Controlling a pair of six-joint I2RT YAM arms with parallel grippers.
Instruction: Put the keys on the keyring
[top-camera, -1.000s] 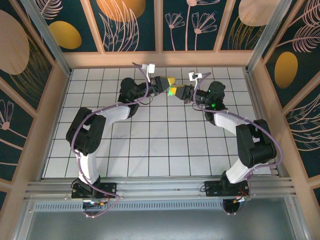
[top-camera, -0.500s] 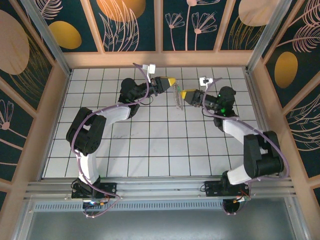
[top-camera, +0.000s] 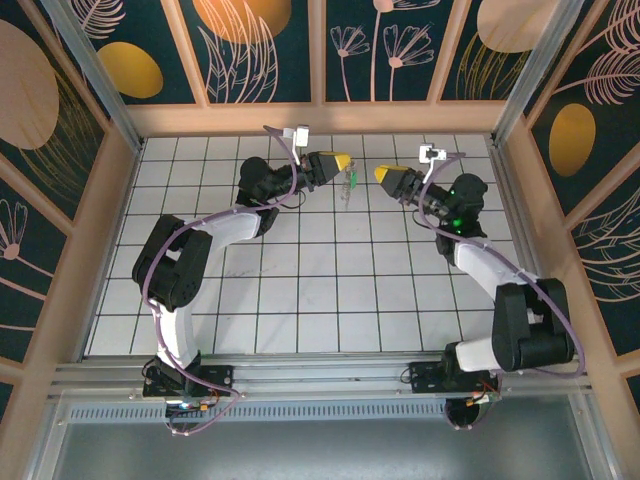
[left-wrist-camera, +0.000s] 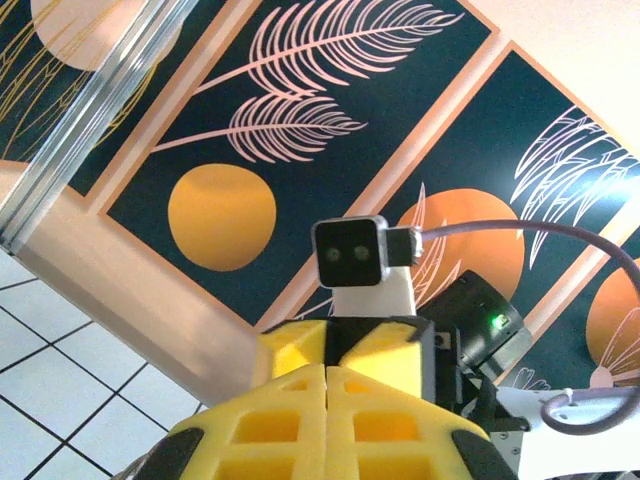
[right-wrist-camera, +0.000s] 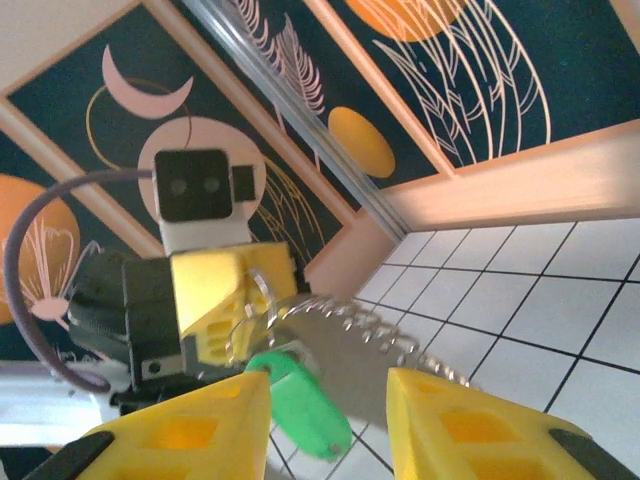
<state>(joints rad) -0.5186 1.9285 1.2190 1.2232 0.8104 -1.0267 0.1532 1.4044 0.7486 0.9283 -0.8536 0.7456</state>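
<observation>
My left gripper (top-camera: 343, 161) is raised over the far middle of the table and shut on the keyring (top-camera: 349, 186), which dangles below its tips. In the right wrist view the keyring (right-wrist-camera: 372, 328) is a blurred beaded loop pinched in the left gripper's yellow fingers (right-wrist-camera: 212, 288). The green-headed key (right-wrist-camera: 303, 400) hangs from it. The key (top-camera: 351, 176) is a small green spot from above. My right gripper (top-camera: 381, 174) is open and stands apart to the right, nothing between its fingers. The left wrist view has the left gripper (left-wrist-camera: 328, 368) pressed shut, with the right gripper (left-wrist-camera: 340, 345) facing it.
White tiled floor (top-camera: 320, 290) spreads below both raised arms. Wooden walls with dark floral panels (top-camera: 320, 60) close in the back and sides. The back wall rail (right-wrist-camera: 520, 185) is close behind the left gripper.
The right gripper has opened, let go of the green key and drawn back to the right. The key now hangs and swings on the keyring from the left gripper, which stayed in place.
</observation>
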